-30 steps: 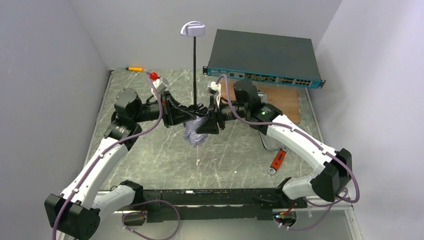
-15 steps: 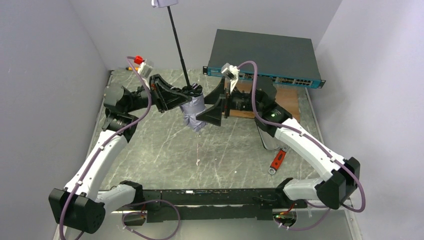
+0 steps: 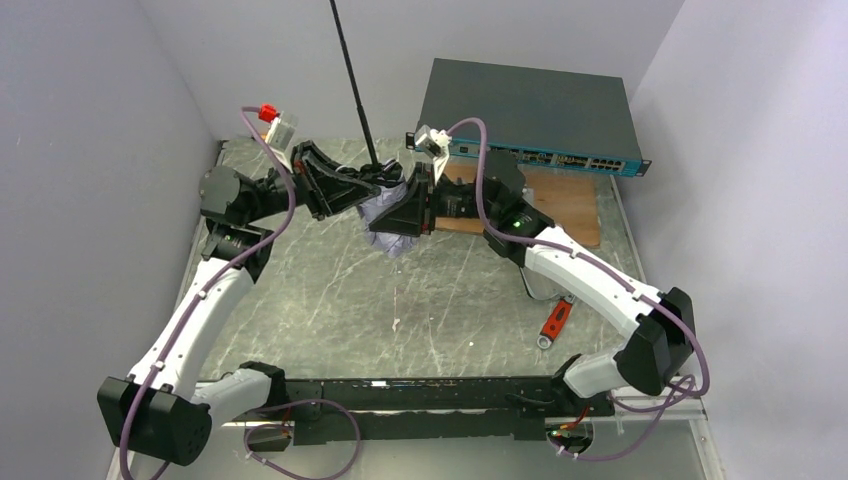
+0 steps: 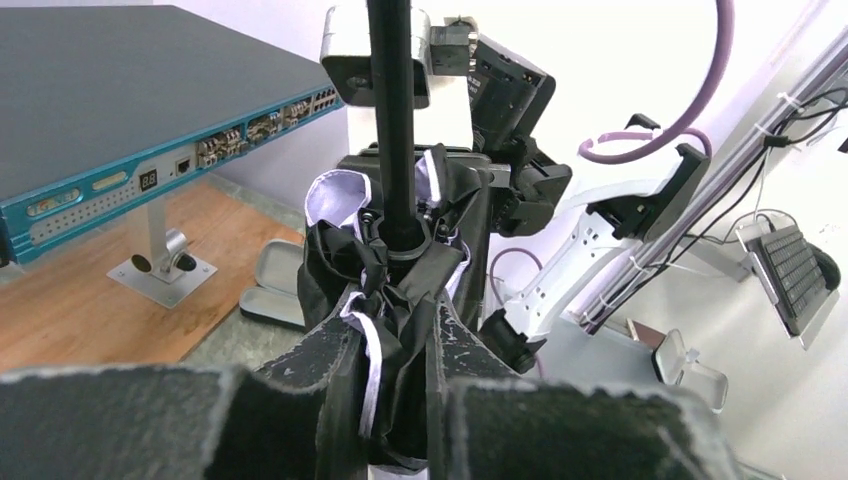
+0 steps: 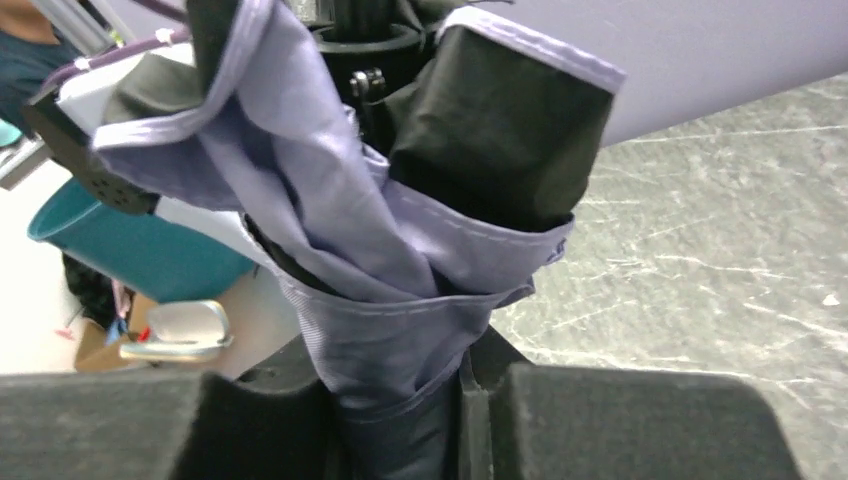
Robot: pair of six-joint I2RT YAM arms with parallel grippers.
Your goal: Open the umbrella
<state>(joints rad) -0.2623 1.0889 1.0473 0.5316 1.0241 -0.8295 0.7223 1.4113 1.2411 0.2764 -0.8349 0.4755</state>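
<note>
left wrist is showing the left gripper [image 4: 390, 355] narrowly pinching the umbrella [image 4: 335, 280] canopy, right gripper [image 5: 400, 395] clamping it too; better be pushing the runner [image 4: 402, 245] up the shaft [image 4: 392, 130].

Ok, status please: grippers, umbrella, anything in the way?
Left gripper shut on umbrella, right gripper too. Umbrella held in air, shaft up, canopy folded. Box behind, not touching it.

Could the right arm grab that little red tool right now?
Probably not right now. Its claw is shut on the folded umbrella up in the air. The red tool lies uncovered beside that arm.
</note>
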